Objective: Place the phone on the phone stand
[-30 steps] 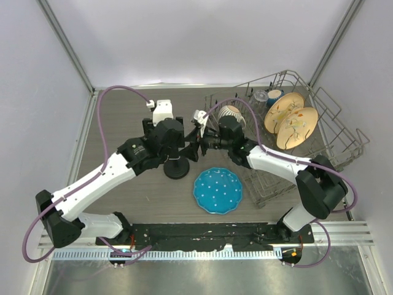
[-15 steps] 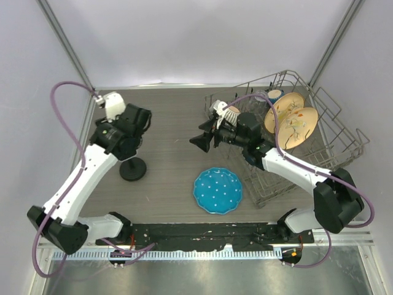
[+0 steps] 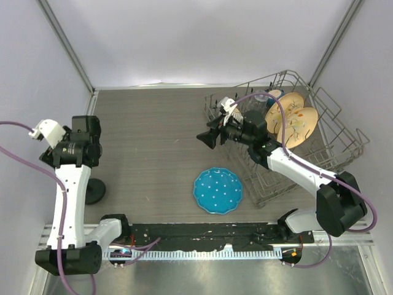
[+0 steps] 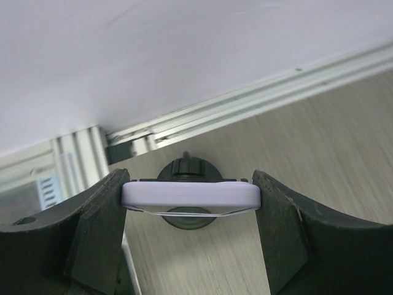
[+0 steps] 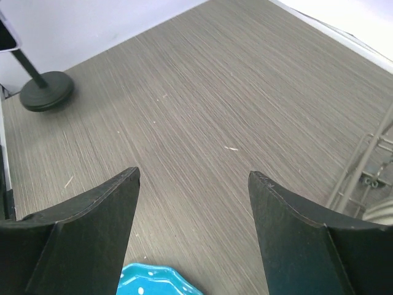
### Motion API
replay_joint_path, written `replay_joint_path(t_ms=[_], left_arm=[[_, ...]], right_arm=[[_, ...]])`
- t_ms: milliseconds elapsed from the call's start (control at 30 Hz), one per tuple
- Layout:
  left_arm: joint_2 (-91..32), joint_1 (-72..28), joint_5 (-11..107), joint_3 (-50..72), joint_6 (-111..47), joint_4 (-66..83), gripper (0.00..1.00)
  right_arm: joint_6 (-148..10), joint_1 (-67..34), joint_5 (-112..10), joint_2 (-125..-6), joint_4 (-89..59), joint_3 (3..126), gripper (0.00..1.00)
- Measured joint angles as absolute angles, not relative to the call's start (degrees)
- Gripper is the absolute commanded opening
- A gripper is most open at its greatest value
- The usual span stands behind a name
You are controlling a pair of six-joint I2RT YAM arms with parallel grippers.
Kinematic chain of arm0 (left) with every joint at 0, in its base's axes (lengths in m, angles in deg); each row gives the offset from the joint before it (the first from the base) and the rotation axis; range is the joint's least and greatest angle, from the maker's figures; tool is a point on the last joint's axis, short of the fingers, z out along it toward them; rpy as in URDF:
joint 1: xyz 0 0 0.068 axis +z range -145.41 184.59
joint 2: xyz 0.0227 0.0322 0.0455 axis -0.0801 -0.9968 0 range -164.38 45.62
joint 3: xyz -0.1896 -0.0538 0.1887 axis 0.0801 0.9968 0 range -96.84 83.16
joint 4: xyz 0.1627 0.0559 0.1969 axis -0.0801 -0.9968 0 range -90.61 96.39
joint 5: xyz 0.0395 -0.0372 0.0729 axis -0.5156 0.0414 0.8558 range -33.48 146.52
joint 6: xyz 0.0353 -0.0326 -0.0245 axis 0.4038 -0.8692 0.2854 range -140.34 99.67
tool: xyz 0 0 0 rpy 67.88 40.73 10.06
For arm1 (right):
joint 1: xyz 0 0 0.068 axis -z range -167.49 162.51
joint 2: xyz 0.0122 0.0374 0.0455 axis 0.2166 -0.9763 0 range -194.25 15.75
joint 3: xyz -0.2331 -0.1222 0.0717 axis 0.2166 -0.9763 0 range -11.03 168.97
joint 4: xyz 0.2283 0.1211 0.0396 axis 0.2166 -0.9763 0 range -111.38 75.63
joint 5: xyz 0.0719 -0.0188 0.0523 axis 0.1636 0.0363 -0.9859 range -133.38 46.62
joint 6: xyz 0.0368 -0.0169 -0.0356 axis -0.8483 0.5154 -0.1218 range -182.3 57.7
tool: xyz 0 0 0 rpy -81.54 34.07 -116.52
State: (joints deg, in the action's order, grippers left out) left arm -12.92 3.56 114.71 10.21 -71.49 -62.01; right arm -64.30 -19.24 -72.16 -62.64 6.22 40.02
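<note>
My left gripper (image 3: 86,158) is at the table's far left and is shut on the phone (image 4: 190,194). Its pale lavender edge spans the gap between my two fingers (image 4: 92,227). The black phone stand (image 4: 187,167) shows right behind and below the phone, and its round base (image 3: 93,192) rests on the table near the left edge. From above, my gripper hides the phone. The right wrist view shows the stand (image 5: 46,91) far off at top left with a phone corner (image 5: 6,31) above it. My right gripper (image 3: 209,138) is open and empty above mid-table.
A blue dotted plate (image 3: 218,190) lies at centre front, just below my right gripper (image 5: 195,178). A wire dish rack (image 3: 344,147) with wooden plates (image 3: 296,126) and cups fills the right side. The left wall and frame rail stand close to my left arm.
My left gripper has swung from mid-table to the far left, and the stand has moved left with it. My right gripper has pulled back a little towards the rack and stands open.
</note>
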Motion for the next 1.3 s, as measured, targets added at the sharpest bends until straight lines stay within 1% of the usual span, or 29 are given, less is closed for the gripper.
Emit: replay_joint_path(t_ms=[67,133,267,567,933,1233,1300], left_arm=[[-12.88,7.97,113.86,10.67,-72.78,-63.41,0.0],[-12.31,9.43,113.73,10.87,-73.96,-65.05,0.0],[-10.32,9.54,113.77,10.89,-77.0,-68.87,0.0],[-5.03,9.54,116.18,15.33,-80.87,-71.93,0.0],[-4.25,9.59,121.97,15.57,-79.84,-70.23,0.0],[-2.61,9.61,122.12,22.93,-78.44,-63.3,0.0],[-2.52,9.61,122.52,23.15,-78.27,-62.4,0.1]], right_arm=[[-64.3,-18.78,-71.85,-62.64,4.78,40.02,0.77],[-64.32,-18.54,-70.85,-62.59,3.95,39.58,0.77],[-65.87,-17.73,-69.84,-60.76,4.37,35.39,0.77],[-67.71,-16.53,-70.65,-57.59,6.73,32.96,0.77],[-69.02,-15.74,-72.73,-57.63,8.35,32.94,0.77],[-69.76,-15.48,-74.02,-57.61,8.8,32.33,0.77],[-69.81,-15.43,-74.19,-57.61,8.91,32.33,0.77]])
